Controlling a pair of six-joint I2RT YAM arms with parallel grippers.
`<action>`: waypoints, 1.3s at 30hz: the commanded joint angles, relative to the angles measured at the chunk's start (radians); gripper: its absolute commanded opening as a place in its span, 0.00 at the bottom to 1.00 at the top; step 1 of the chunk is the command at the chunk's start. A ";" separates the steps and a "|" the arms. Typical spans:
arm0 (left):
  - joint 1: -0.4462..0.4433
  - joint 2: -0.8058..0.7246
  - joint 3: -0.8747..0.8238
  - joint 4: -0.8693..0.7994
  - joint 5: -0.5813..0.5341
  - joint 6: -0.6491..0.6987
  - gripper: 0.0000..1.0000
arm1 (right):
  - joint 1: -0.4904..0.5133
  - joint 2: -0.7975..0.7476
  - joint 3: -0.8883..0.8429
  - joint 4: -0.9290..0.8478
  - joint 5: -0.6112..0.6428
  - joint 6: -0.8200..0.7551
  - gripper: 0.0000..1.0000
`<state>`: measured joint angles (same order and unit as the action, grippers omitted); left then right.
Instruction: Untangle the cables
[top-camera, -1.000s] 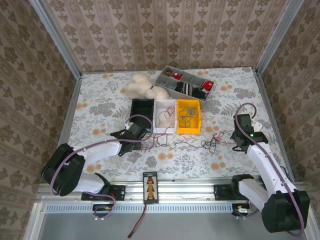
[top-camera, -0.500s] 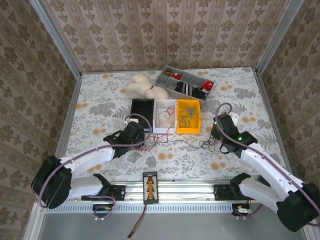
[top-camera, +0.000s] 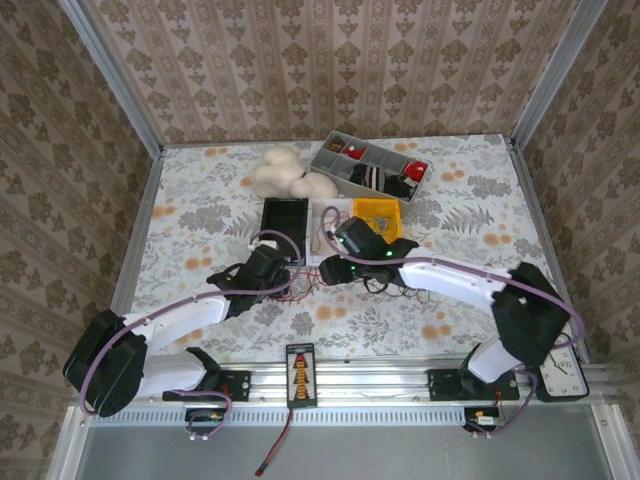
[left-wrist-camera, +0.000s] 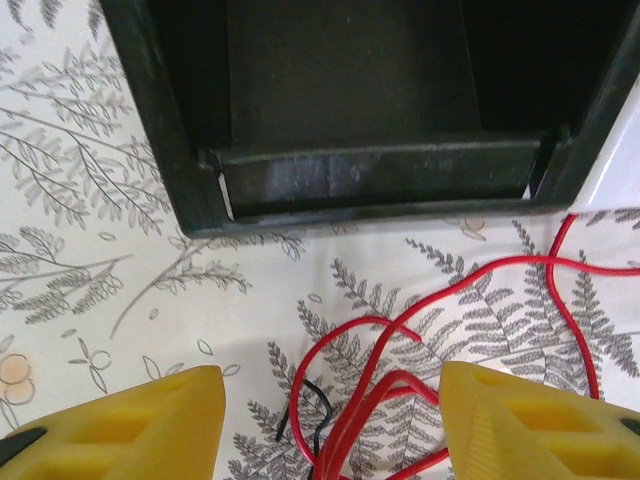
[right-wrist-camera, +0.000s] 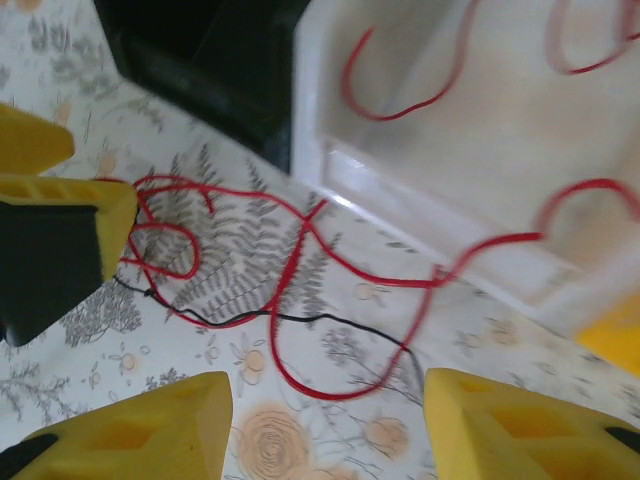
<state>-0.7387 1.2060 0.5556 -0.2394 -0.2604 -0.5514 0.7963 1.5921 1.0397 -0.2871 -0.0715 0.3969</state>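
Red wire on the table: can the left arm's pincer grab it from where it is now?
Probably yes. The left pincer is open, with its yellow fingers on either side of the red wire looped on the table. Nothing lies between them, and the black bin sits beyond.

Thin red and black cables (right-wrist-camera: 300, 215), loosely looped on the table (right-wrist-camera: 330, 440), red trailing into white bin (right-wrist-camera: 480, 130)
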 joint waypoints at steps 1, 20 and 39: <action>0.011 0.004 0.001 -0.013 0.029 0.027 0.58 | 0.000 0.099 0.081 -0.024 -0.095 -0.055 0.54; -0.180 -0.101 0.015 0.024 0.110 0.271 0.51 | -0.051 0.210 0.095 0.056 -0.157 0.040 0.04; -0.215 0.121 0.056 0.116 0.021 0.249 0.45 | -0.172 -0.002 -0.022 0.122 -0.389 0.130 0.03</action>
<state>-0.9554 1.3323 0.6151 -0.1570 -0.2687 -0.3065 0.6434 1.6566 1.0325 -0.1867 -0.3950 0.4957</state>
